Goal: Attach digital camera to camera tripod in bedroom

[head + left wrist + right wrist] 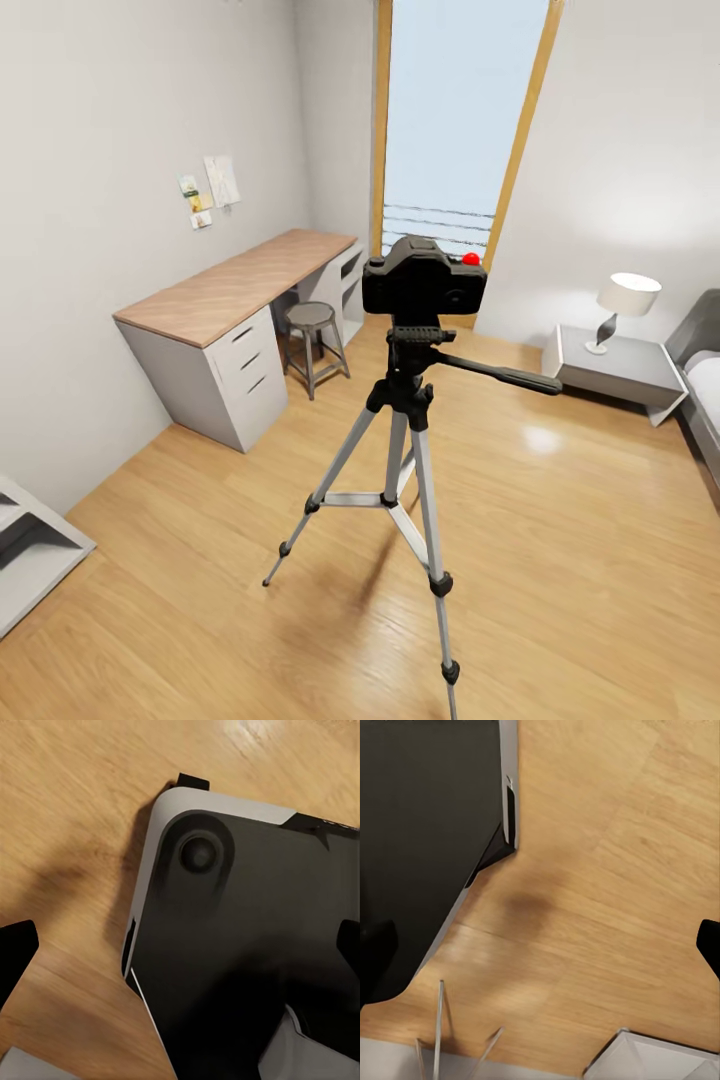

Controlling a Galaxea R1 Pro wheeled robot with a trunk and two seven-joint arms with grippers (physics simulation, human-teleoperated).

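The camera is small, black and chunky, with a round red button on top. It sits on the flat black head of the tripod, in the middle of the room. The tripod has three thin, shiny silver legs with black joints. They spread out wide on the floor. A long black handle sticks out sideways from just under the camera.

The floor is smooth, light wood with long boards, and it shines a little. The walls are plain pale grey. By the wall stands a desk with a brown wood top and grey drawers. A round metal stool is tucked beside it. A tall window with a wood frame is behind the camera. A low grey table holds a lamp with a white shade.

In the left wrist view, the left gripper has two dark finger tips at the picture's edges, far apart, with nothing between them. Under it is the robot's dark, rounded base with a pale rim. In the right wrist view, the right gripper is spread wide too and holds nothing. Both grippers hang low over the wood floor, well apart from the camera. Thin silver rods show near the right gripper.
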